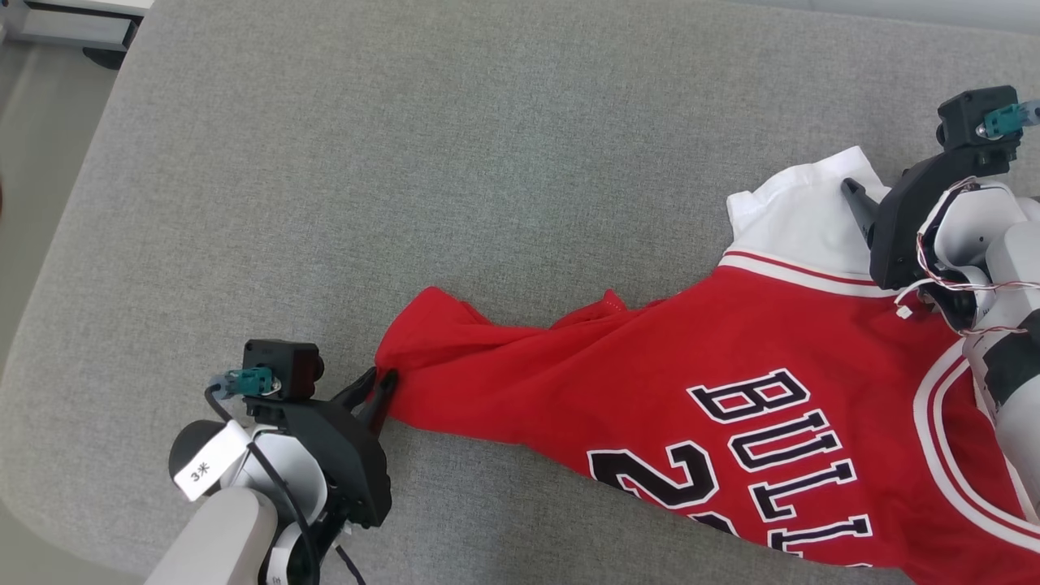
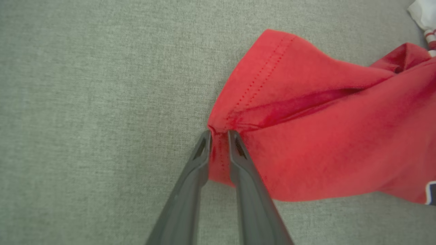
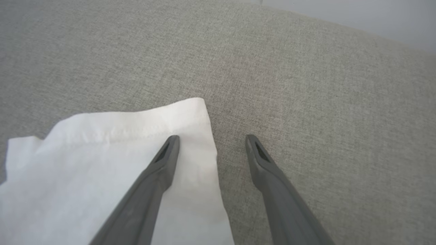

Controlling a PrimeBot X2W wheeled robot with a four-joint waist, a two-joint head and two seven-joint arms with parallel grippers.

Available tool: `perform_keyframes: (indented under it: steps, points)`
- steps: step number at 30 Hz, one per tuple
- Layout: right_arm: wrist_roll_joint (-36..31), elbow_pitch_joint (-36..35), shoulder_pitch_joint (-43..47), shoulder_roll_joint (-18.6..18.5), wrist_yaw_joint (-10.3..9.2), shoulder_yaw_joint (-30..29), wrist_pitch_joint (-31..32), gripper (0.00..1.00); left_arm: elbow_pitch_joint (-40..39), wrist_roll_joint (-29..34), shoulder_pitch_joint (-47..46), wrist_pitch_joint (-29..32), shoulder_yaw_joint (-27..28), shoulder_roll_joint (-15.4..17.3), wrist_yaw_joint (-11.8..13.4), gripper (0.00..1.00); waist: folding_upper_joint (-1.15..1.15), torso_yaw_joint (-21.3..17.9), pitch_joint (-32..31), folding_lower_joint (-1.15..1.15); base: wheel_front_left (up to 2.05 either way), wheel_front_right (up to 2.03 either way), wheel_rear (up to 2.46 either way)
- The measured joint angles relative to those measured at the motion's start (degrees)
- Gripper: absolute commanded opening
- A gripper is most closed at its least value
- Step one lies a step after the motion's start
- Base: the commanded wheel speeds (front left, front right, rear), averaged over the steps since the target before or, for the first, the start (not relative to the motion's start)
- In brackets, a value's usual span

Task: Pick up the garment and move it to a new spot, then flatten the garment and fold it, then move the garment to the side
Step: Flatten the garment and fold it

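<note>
A red basketball jersey (image 1: 731,390) with white sleeves and black lettering lies rumpled across the right half of the grey cushion. My left gripper (image 1: 375,382) is closing on the jersey's red hem corner (image 2: 219,136), the fabric not yet pinched between the two fingers. My right gripper (image 3: 212,139) is open at the white sleeve (image 3: 112,160). One finger rests over the sleeve's edge, the other over bare cushion. In the head view the right gripper (image 1: 853,193) is at the sleeve (image 1: 800,215), one finger hidden by the wrist.
The grey fabric cushion (image 1: 406,179) spreads wide to the left and far side. Its left edge drops to a pale floor (image 1: 41,138), where a white furniture base (image 1: 73,24) stands at the top left.
</note>
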Motion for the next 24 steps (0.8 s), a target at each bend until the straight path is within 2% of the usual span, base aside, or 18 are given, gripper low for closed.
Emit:
perform_keyframes:
  steps: [2, 3, 4, 8, 16, 24]
  points:
    - [0.0, 0.3, -0.2, 0.0, 0.00, 0.0, 0.0, 0.31, 0.1, 0.0, -0.1, -0.1, 0.0, -0.1, 0.0, 0.16, 0.00, 0.0, 0.1, 0.00, 0.00, 0.00, 0.00]
    - [0.0, 0.5, -0.4, 0.0, 0.00, 0.1, 0.0, 0.07, 0.1, 0.0, -0.2, -0.2, 0.0, -0.1, 0.0, 0.14, 0.00, 0.0, 0.1, 0.00, 0.00, 0.00, 0.00]
    - [0.0, 0.6, -0.6, 0.0, 0.00, 0.2, 0.0, 0.00, 0.2, 0.0, -0.4, -0.2, 0.0, -0.1, 0.0, 0.07, 0.00, 0.0, 0.1, 0.00, 0.00, 0.00, 0.00]
    - [0.0, 0.8, -0.7, 0.0, 0.01, 0.3, 0.0, 0.00, 0.4, 0.0, -0.9, -0.4, 0.1, -0.4, -0.5, 0.00, 0.00, 0.1, 0.2, 0.00, 0.00, 0.00, 0.00]
    - [0.0, 1.0, -0.9, 0.1, 0.02, -0.1, -2.6, 0.00, 0.7, -0.3, -1.6, -3.9, 1.5, -0.7, -0.4, 0.00, 0.00, 0.0, -0.9, 0.00, 0.00, 0.00, 0.00]
    - [0.7, 0.8, -2.6, 0.1, -0.19, -1.7, -7.5, 0.00, -0.5, 0.6, -4.3, -9.9, 5.1, -1.3, 1.6, 0.00, 0.00, -0.2, -3.0, 0.00, 0.00, 0.00, 0.00]
